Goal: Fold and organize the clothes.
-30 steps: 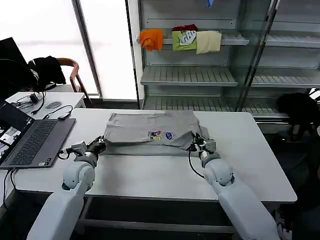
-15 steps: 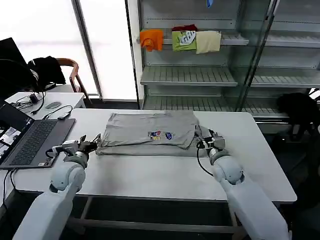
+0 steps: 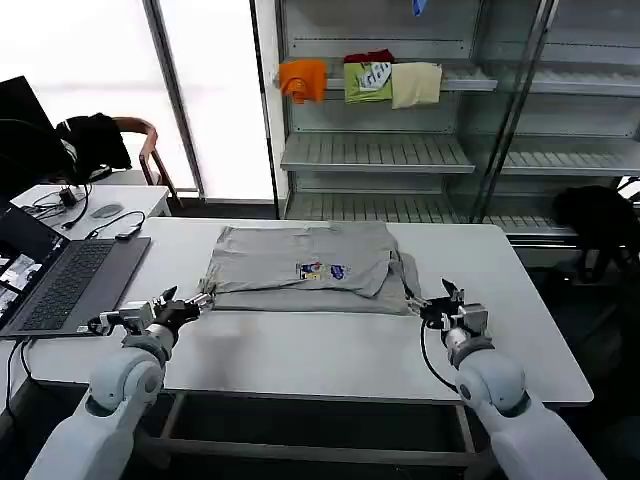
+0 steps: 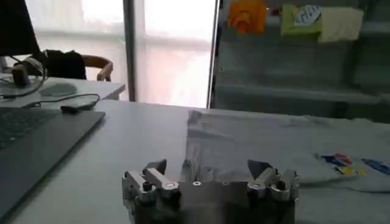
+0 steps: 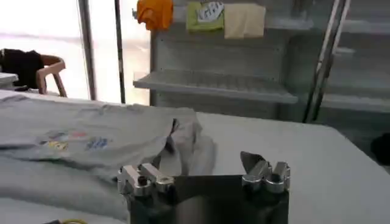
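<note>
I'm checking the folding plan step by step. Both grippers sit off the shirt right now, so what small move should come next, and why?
Probably bring the left gripper and right gripper back in to the T-shirt's side edges for another fold. Both are open, hold nothing, and hover above the table just beside the near corners. The shirt is folded only partway, and its right side lies bunched.

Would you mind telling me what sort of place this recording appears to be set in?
Probably a lab or test room set up like a clothing shop: a white table, metal shelving bearing folded garments, and a laptop beside the T-shirt.
</note>
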### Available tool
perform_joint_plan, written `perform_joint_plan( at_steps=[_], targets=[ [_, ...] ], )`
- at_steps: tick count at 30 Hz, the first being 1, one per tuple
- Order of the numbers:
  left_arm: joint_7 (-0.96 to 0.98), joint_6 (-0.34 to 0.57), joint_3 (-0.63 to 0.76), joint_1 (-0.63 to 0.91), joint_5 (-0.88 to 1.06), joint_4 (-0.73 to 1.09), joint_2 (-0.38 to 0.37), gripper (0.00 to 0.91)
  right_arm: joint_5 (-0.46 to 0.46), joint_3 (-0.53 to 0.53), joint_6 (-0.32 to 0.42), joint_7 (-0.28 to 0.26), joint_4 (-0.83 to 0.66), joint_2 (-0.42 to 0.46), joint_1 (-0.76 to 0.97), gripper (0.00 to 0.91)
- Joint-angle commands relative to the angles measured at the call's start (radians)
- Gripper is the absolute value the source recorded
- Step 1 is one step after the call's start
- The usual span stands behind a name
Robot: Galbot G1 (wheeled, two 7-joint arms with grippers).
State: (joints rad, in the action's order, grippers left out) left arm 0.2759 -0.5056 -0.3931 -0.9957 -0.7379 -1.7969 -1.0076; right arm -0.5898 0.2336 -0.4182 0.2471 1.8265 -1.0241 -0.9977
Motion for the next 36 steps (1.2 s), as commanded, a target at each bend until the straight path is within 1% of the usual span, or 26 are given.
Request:
perform_joint_plan(
  at_steps=[1,2,9,10,11,12,15,16,17,18,19,20,22,25,26,28,29,30,31,32,33,34,35,36],
  targets=[
    [-0.049,0.029,-0.007,-0.014,-0.014,0.075,0.0,0.907,-0.036,0.012,0.034,-0.013,0.025,0.011,-0.072,0.846],
    [-0.051,0.033,-0.008,-0.012,-0.013,0.084,0.0,0.907,-0.026,0.005,0.034,-0.017,0.023,0.008,-0.065,0.806],
    [-0.055,0.043,-0.007,0.0,-0.012,0.134,-0.006,0.907,0.016,-0.032,0.036,-0.023,-0.003,-0.013,-0.029,0.756],
    [-0.057,0.044,-0.007,0.001,-0.013,0.138,-0.006,0.907,0.019,-0.036,0.036,-0.024,-0.007,-0.017,-0.023,0.685],
    [-0.058,0.044,-0.007,0.004,-0.013,0.143,-0.007,0.907,0.026,-0.038,0.037,-0.025,-0.01,-0.021,-0.019,0.655],
    [-0.059,0.044,-0.005,0.005,-0.013,0.146,-0.008,0.836,0.03,-0.042,0.038,-0.026,-0.015,-0.024,-0.014,0.605],
    [-0.062,0.043,-0.001,0.006,-0.012,0.151,-0.013,0.756,0.035,-0.049,0.039,-0.026,-0.03,-0.033,-0.001,0.544],
    [-0.062,0.043,0.0,0.005,-0.011,0.151,-0.015,0.645,0.036,-0.053,0.04,-0.026,-0.035,-0.036,0.001,0.504],
    [-0.063,0.043,0.001,0.004,-0.01,0.15,-0.016,0.584,0.037,-0.054,0.04,-0.026,-0.039,-0.037,0.002,0.484],
    [-0.063,0.044,0.002,0.002,-0.009,0.148,-0.019,0.574,0.04,-0.056,0.041,-0.027,-0.044,-0.039,0.003,0.453],
    [-0.064,0.045,0.003,0.002,-0.009,0.148,-0.02,0.554,0.04,-0.057,0.042,-0.027,-0.047,-0.04,0.003,0.443],
    [-0.065,0.044,0.003,0.002,-0.009,0.147,-0.021,0.524,0.039,-0.058,0.042,-0.028,-0.05,-0.041,0.003,0.403],
    [-0.068,0.044,0.005,0.005,-0.006,0.152,-0.021,0.504,0.039,-0.06,0.043,-0.031,-0.062,-0.043,0.003,0.353],
    [-0.071,0.044,0.006,0.005,-0.007,0.154,-0.021,0.474,0.036,-0.061,0.045,-0.033,-0.079,-0.046,0.003,0.322],
    [-0.071,0.043,0.007,0.004,-0.007,0.154,-0.021,0.433,0.036,-0.062,0.044,-0.035,-0.083,-0.045,0.003,0.312],
    [-0.073,0.042,0.008,0.003,-0.008,0.155,-0.021,0.393,0.037,-0.064,0.044,-0.037,-0.092,-0.044,0.007,0.302],
    [-0.077,0.042,0.008,0.003,-0.008,0.156,-0.021,0.373,0.037,-0.065,0.044,-0.037,-0.101,-0.044,0.012,0.282],
    [-0.078,0.042,0.009,0.003,-0.008,0.157,-0.02,0.232,0.036,-0.066,0.044,-0.037,-0.106,-0.044,0.015,0.242],
    [-0.079,0.042,0.009,0.004,-0.008,0.158,-0.02,0.141,0.035,-0.067,0.043,-0.038,-0.112,-0.044,0.019,0.202],
    [-0.081,0.042,0.01,0.005,-0.008,0.16,-0.02,0.03,0.035,-0.068,0.043,-0.038,-0.118,-0.043,0.025,0.131],
    [-0.081,0.042,0.011,0.007,-0.008,0.162,-0.019,0.02,0.035,-0.07,0.043,-0.038,-0.122,-0.043,0.03,0.091],
    [-0.082,0.043,0.011,0.009,-0.007,0.164,-0.019,0.02,0.035,-0.072,0.043,-0.038,-0.124,-0.044,0.034,0.03],
    [-0.082,0.043,0.012,0.009,-0.007,0.165,-0.019,0.02,0.035,-0.073,0.044,-0.038,-0.125,-0.044,0.038,0.0],
    [-0.083,0.044,0.012,0.009,-0.007,0.166,-0.019,0.02,0.035,-0.073,0.044,-0.038,-0.124,-0.045,0.04,0.0]
  ],
)
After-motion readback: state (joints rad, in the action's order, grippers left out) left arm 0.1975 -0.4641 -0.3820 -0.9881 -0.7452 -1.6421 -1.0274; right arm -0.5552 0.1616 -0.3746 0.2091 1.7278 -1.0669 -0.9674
